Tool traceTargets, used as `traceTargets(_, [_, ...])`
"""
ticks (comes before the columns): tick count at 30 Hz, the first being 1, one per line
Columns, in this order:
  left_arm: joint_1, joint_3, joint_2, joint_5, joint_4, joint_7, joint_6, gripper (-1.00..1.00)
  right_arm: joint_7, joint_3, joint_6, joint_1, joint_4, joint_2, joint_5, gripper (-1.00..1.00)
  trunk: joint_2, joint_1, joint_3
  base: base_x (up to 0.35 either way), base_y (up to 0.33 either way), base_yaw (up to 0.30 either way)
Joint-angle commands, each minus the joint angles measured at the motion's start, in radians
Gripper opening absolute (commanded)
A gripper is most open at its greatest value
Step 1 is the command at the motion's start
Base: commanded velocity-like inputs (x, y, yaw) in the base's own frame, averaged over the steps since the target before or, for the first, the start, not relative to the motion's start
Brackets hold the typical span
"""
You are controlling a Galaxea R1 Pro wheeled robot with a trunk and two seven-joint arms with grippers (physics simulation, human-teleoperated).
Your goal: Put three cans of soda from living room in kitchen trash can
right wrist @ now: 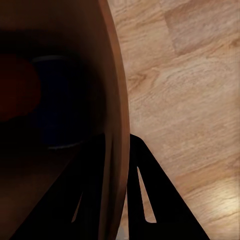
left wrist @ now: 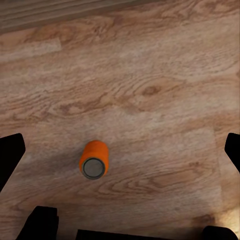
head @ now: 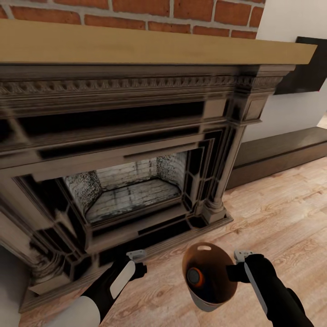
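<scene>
Orange soda can stands upright on floor, grey top upward.

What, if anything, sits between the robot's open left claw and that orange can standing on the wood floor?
Nothing visible. In the left wrist view the orange can stands upright on bare plank floor, with the left gripper open and its dark fingers spread to either side. No other object lies between them.

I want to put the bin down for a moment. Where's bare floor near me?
Bare planks lie right of the bin, between the fireplace base and the dark ledge. Left is tighter: the left gripper sits by the hearth edge, with an orange can standing on the floor under it.
</scene>
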Motion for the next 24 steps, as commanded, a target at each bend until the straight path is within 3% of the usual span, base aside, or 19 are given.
traceTargets(1, [0.000,0.000,0.000,0.000,0.002,0.000,-0.003,1.00,0.006,-0.001,0.001,-0.001,0.004,0.000,-0.022,-1.00,0.000,0.000,0.000,0.000,0.000,0.000])
traceTargets(12, [0.000,-0.001,-0.002,0.001,0.014,0.000,0.000,1.00,0.003,-0.006,0.001,0.000,0.055,-0.007,-0.021,-1.00,0.000,0.000,0.000,0.000,0.000,0.000])
traceTargets(19, [0.000,-0.001,-0.001,0.000,0.055,-0.003,-0.006,1.00,-0.003,-0.009,0.001,0.000,0.154,-0.015,-0.019,-1.00,0.000,0.000,0.000,0.000,0.000,0.000])
traceTargets(24, [0.000,-0.001,-0.001,-0.002,0.062,-0.008,-0.008,1.00,-0.006,-0.009,-0.099,-0.001,0.290,-0.017,-0.015,-1.00,0.000,0.000,0.000,0.000,0.000,0.000])
